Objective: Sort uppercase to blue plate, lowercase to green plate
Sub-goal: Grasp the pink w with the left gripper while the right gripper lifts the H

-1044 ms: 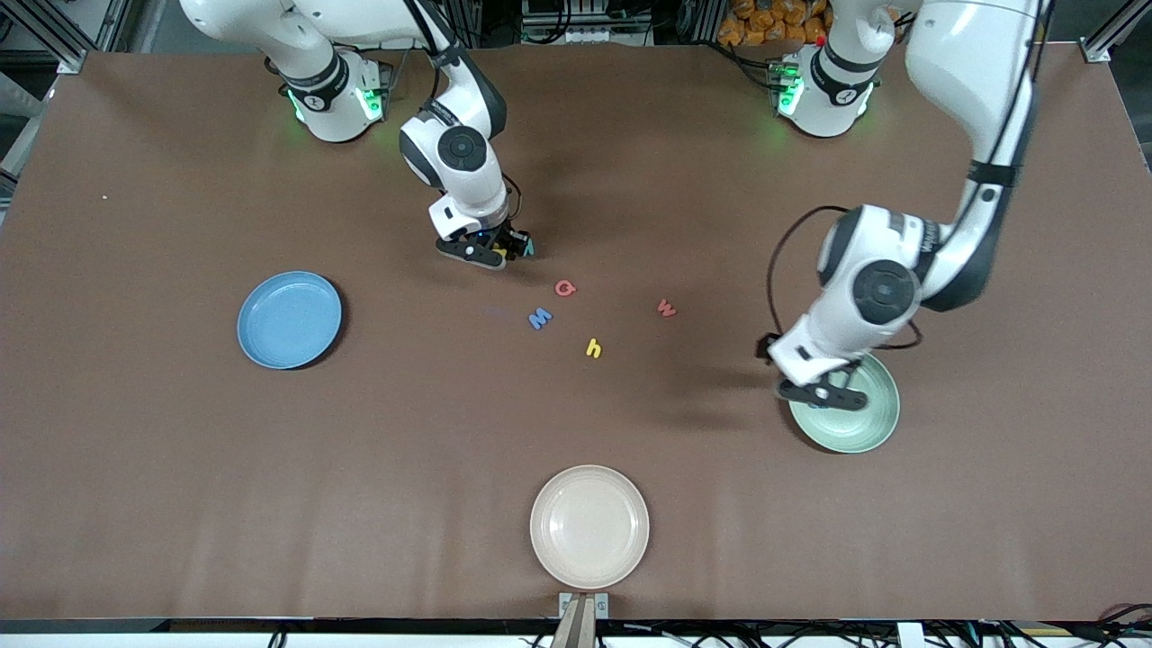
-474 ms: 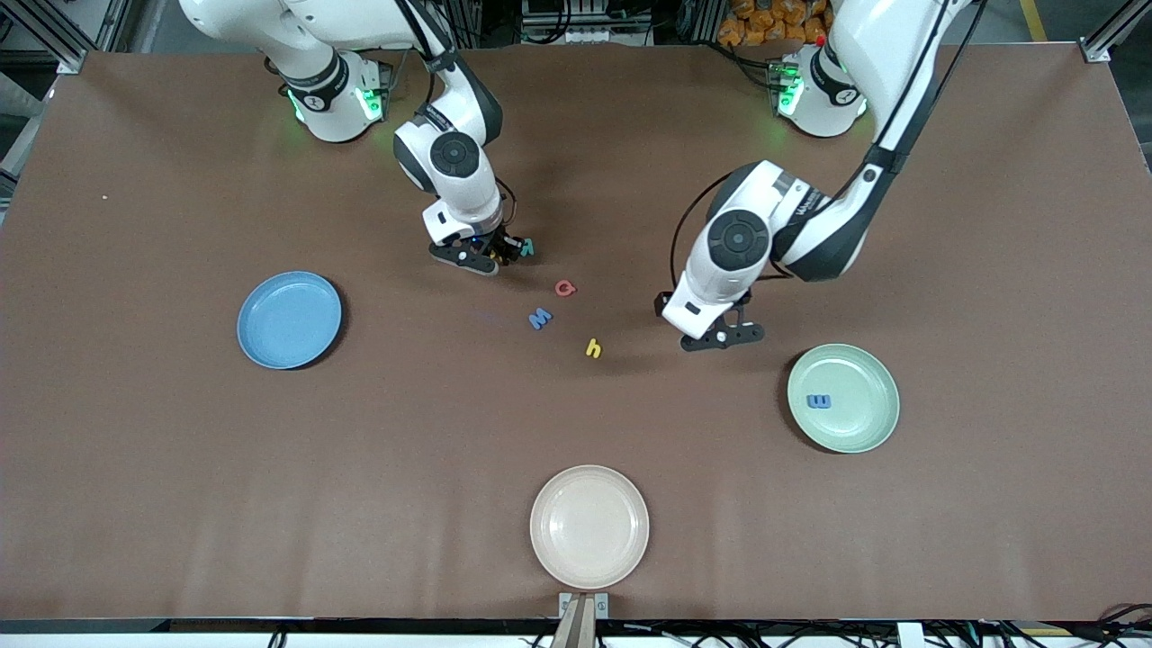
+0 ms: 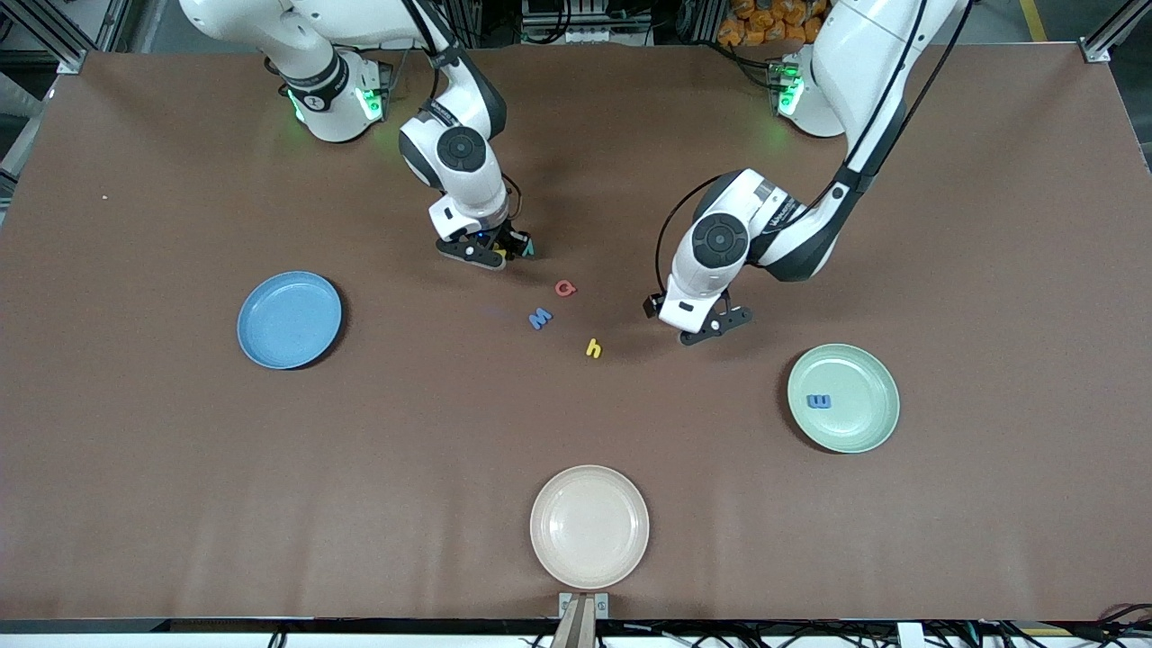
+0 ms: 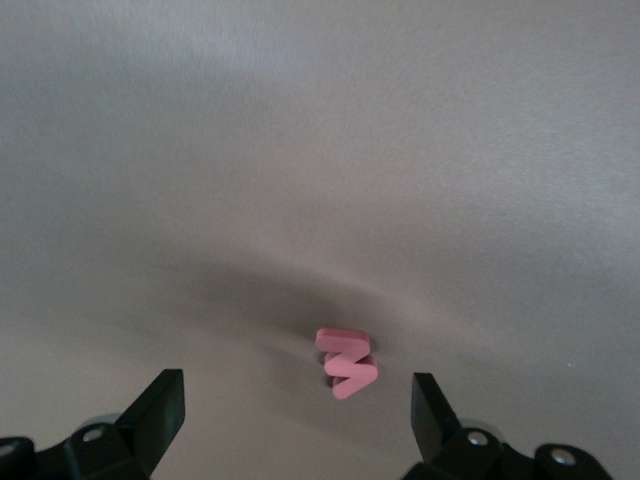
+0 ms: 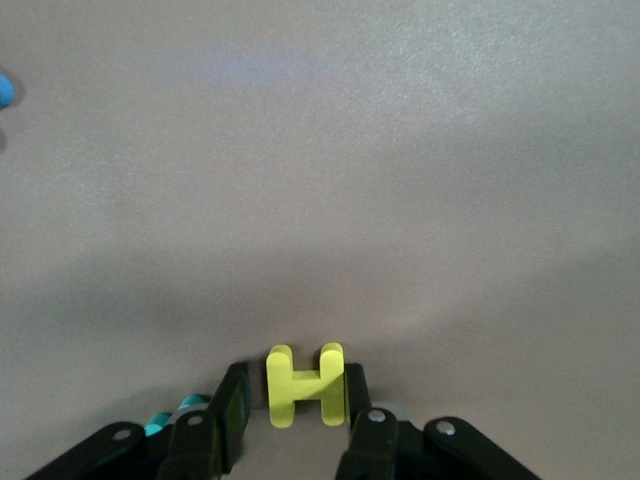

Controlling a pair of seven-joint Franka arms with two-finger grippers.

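Observation:
My right gripper (image 3: pixel 500 253) is down at the table, its fingers close on either side of the yellow uppercase H (image 5: pixel 305 385); one pad touches it and a thin gap shows at the other. The teal A (image 3: pixel 528 246) lies right beside that gripper. Red lowercase a, blue M (image 3: pixel 539 317) and yellow lowercase h (image 3: pixel 593 347) lie mid-table. My left gripper (image 3: pixel 689 322) hovers open over the red w (image 4: pixel 347 362), which lies flat between its fingers (image 4: pixel 156 412). A blue m (image 3: pixel 819 401) lies in the green plate (image 3: pixel 868 423). The blue plate (image 3: pixel 289 319) holds nothing.
A cream-white plate (image 3: pixel 589 526) sits near the table's front edge, nearer the camera than the letters. The robot bases stand along the table's back edge.
My left arm has swung from over the green plate to over the red w, leaving the blue m in the plate. The right gripper's fingers have narrowed around the yellow H.

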